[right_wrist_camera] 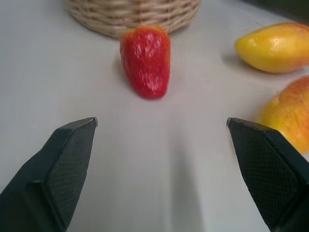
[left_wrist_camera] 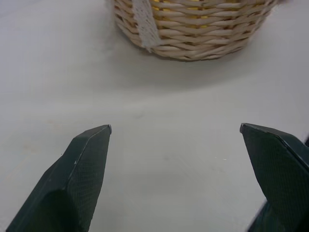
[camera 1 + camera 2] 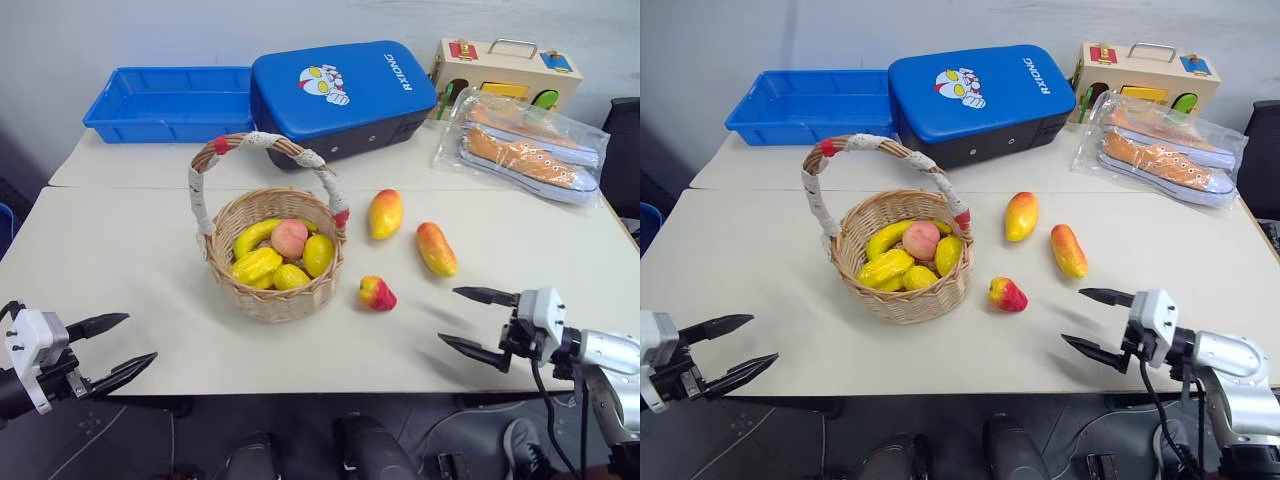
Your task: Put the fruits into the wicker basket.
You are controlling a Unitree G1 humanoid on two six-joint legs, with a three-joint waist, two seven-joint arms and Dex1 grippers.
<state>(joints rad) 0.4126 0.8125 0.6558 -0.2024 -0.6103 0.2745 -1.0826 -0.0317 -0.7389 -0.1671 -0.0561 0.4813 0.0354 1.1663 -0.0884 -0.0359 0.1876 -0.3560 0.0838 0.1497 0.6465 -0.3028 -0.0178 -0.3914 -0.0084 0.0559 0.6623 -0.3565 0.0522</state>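
Observation:
Three fruits lie on the table right of the wicker basket: a yellow-orange mango, a second mango and a small red-and-yellow fruit. The basket holds a banana, lemons and a pink peach. My right gripper stands open near the table's front right, apart from the small red fruit, with both mangoes off to one side. My left gripper stands open at the front left, facing the basket with nothing between its fingers.
A blue plastic tray and a blue case sit at the back. A wooden toy box and bagged orange shoes are at the back right. The table's front edge runs just under both grippers.

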